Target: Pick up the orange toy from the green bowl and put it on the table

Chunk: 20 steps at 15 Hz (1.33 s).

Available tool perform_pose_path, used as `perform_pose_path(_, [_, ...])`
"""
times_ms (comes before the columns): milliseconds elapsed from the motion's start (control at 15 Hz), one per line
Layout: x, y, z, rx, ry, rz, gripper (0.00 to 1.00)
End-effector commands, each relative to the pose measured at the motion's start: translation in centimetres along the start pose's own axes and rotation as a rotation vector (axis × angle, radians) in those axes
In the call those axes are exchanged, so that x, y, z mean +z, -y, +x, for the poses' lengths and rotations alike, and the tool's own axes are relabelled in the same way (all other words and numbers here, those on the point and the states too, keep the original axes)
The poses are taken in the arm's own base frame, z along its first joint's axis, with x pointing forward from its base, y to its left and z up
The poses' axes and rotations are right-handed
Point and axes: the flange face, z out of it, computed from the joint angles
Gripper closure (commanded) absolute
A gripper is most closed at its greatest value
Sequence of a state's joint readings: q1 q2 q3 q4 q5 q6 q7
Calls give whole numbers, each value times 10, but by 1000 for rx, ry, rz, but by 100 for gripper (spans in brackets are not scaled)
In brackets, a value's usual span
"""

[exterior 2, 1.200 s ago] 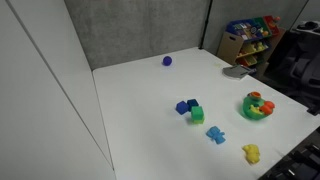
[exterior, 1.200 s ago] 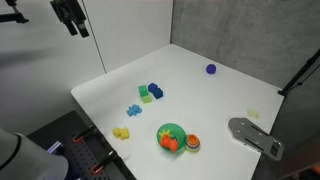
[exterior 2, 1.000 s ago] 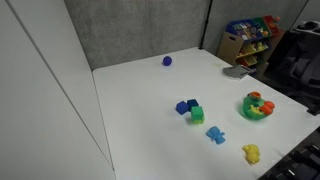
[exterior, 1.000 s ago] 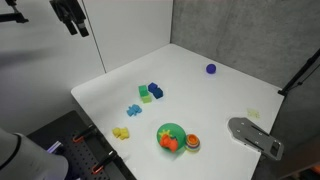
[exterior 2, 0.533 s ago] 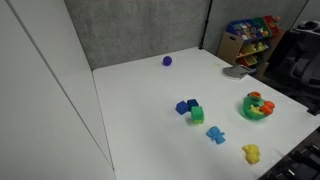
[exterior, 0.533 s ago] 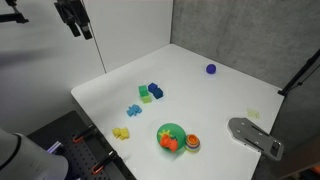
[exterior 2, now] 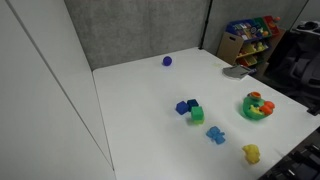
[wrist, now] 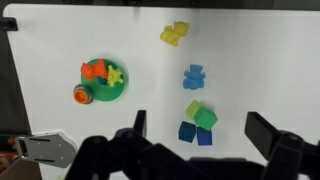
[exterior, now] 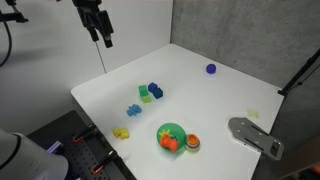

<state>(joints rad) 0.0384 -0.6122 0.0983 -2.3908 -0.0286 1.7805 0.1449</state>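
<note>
The green bowl (exterior: 173,127) sits near the front edge of the white table (exterior: 195,100). The orange toy (exterior: 169,143) lies in it, next to a yellow-green star toy (wrist: 114,75). In the wrist view the bowl (wrist: 119,91) is at the left, with the orange toy (wrist: 94,71) on its upper left. The bowl also shows in an exterior view (exterior 2: 262,115). My gripper (exterior: 105,40) hangs high above the blocks and the light blue toy, far from the bowl. In the wrist view the gripper (wrist: 199,120) is open and empty, with the blue and green blocks far below it.
A round orange-and-red striped piece (exterior: 192,143) touches the bowl's side. A yellow toy (exterior: 121,132), a light blue toy (exterior: 134,110), a green block (exterior: 146,97) and blue blocks (exterior: 155,90) lie mid-table. A purple ball (exterior: 211,69) is at the back. A grey bracket (exterior: 255,136) overhangs the table edge.
My gripper has moved to the right and a little down towards the table. The toys and the bowl have not moved.
</note>
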Motion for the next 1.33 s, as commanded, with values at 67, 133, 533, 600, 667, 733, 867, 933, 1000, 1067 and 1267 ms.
perform_pose_path(67, [27, -47, 24, -7, 27, 39, 0])
perform_pose_path(133, [37, -59, 28, -7, 39, 49, 0])
perform_pose_path(533, [104, -127, 50, -21, 122, 68, 0])
perform_pose_path(600, [117, -137, 53, -27, 136, 70, 0])
perform_pose_path(667, [129, -146, 56, -26, 149, 69, 0])
perform_pose_path(733, [144, -155, 59, -21, 160, 66, 0])
perform_pose_path(867, [169, -173, 65, 1, 165, 62, 0])
perform_pose_path(933, [182, -180, 69, 16, 162, 54, 0])
perform_pose_path(1000, [193, -187, 71, 20, 165, 54, 0])
perform_pose_path(1067, [205, -194, 75, 24, 163, 45, 0])
perform_pose_path(1267, [230, -210, 81, 10, 170, 20, 0])
